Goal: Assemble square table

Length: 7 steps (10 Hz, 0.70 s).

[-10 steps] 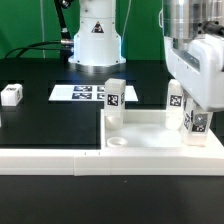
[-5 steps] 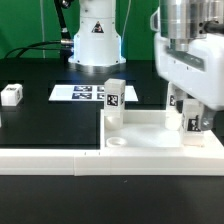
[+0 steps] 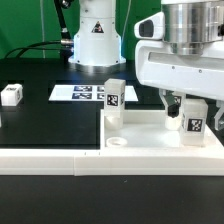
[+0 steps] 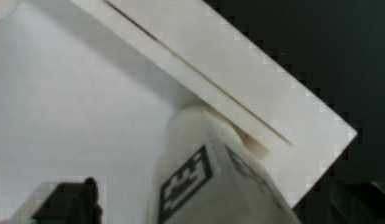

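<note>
The square table's white slab (image 3: 150, 129) lies at the exterior view's right, with a round socket (image 3: 118, 143) at its near corner. One tagged white leg (image 3: 114, 99) stands on the slab's far corner. A second leg (image 3: 197, 126) stands at the right corner. My gripper (image 3: 190, 108) hangs over that leg, open, a dark finger (image 3: 171, 108) to each side and clear of it. In the wrist view the leg (image 4: 215, 180) rises between the dark fingers (image 4: 64, 203), with gaps on both sides, above the slab (image 4: 82, 100). A third leg (image 3: 11, 95) lies loose at far left.
The long white L-shaped rail (image 3: 50, 156) runs along the front and frames the slab. The marker board (image 3: 82, 93) lies flat behind, before the robot's base (image 3: 97, 35). A black tabletop (image 3: 50, 125) spreads to the left.
The jaws have opened and let go of the right-hand leg, which stays standing. The hand has come down slightly and turned.
</note>
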### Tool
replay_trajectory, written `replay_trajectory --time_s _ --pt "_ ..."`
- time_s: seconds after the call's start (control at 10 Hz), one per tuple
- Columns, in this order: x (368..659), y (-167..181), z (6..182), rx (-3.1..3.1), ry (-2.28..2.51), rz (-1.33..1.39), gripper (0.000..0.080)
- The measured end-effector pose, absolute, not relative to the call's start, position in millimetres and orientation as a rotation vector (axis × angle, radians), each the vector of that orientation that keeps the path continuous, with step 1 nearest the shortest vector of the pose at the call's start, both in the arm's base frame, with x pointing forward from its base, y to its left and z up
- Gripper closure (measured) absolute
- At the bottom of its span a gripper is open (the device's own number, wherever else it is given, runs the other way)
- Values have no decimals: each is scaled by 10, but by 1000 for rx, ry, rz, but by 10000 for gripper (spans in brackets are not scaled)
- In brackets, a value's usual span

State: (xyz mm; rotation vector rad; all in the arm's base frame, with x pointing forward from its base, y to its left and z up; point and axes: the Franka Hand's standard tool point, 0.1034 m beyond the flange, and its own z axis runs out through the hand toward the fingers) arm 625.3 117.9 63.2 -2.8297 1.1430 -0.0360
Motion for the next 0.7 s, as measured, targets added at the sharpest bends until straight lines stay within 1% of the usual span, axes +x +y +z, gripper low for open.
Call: replay_trajectory --time_s 0.1,0.3,0.5,0.6,0.7 --pt "6279 1190 670 -2973 804 -69 150" --pt "6268 1168 678 -3082 201 -39 150" --pt "6281 1171 674 -3069 325 -46 150" --pt "6281 1168 673 -3068 332 -46 278" --pt "6280 1172 672 -3049 461 -42 278"
